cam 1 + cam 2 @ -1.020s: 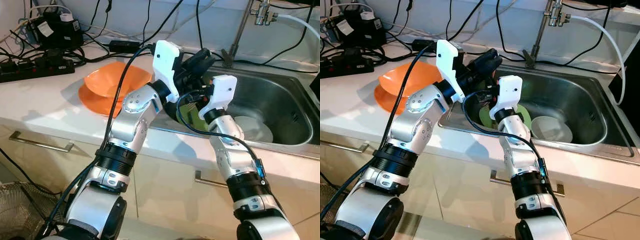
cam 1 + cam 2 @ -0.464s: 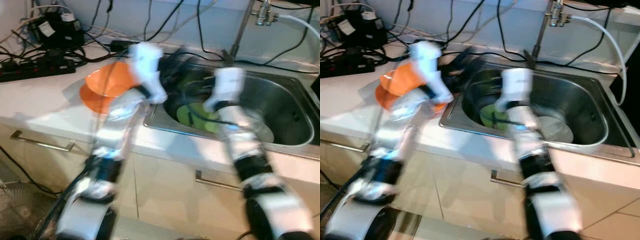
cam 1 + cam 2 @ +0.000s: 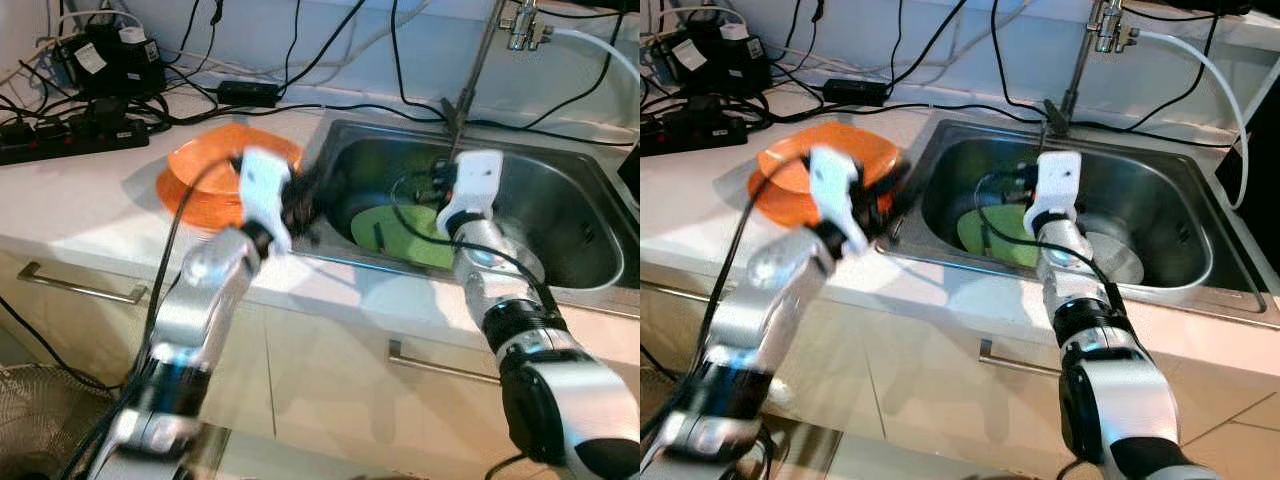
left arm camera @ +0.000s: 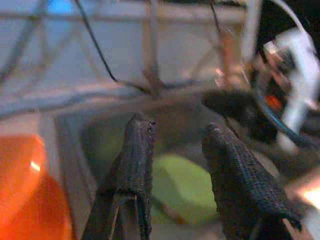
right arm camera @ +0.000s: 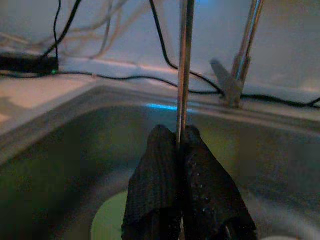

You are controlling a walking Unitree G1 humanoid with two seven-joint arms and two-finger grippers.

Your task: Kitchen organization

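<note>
The right wrist view gives what the head views cannot: the right gripper point(image 5: 179, 150) has its two black fingers pressed together on a thin, upright metal rod point(image 5: 185, 65), probably the handle of a utensil, though its ends are cut off. Behind it stands the chrome tap stem point(image 5: 248, 47) at the far rim of the stainless steel sink point(image 3: 585, 215). In the eye views the right arm reaches forward over the near sink edge, white wrist housing raised, with the gripper hidden behind it above the flat green plate point(image 3: 405, 230) lying on the sink floor. A white dish point(image 3: 1120, 262) sits right of the plate, partly covered by the arm.

The left arm is blurred; its forearm rises from the near left toward the sink's left rim. The left wrist view shows the left gripper point(image 4: 175, 145) with fingers spread apart, holding nothing, pointed at the sink. The stacked orange bowls point(image 3: 205, 175) rest on the white counter point(image 3: 70, 200) left of the sink, with black power strips point(image 3: 60, 140) and cables farther left.
</note>
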